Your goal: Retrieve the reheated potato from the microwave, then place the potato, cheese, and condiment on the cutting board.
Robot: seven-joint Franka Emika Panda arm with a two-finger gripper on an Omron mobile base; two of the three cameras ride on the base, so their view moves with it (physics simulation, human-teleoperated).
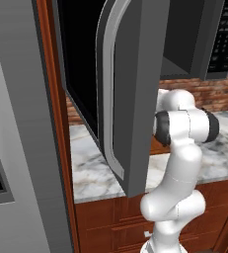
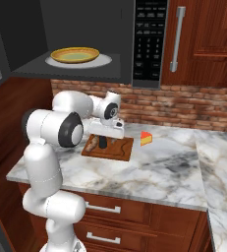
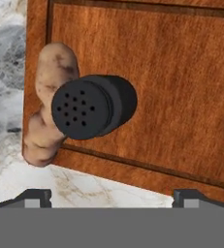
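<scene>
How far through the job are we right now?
Done: potato and condiment are on the cutting board; the microwave stands open, holding just a plate. In hand: nothing; the gripper is open above the board. Left: the cheese, on the counter beside the board.

Open microwave door (image 1: 130,94) swinging out over the counter (image 2: 174,167) at the left, black bottle (image 3: 91,106) standing upright on the cutting board (image 3: 171,97) beside the potato (image 3: 48,106), right half of the board lying bare, cheese wedge (image 2: 145,138) sitting just off the board's right edge, marble beyond it lying open.
</scene>
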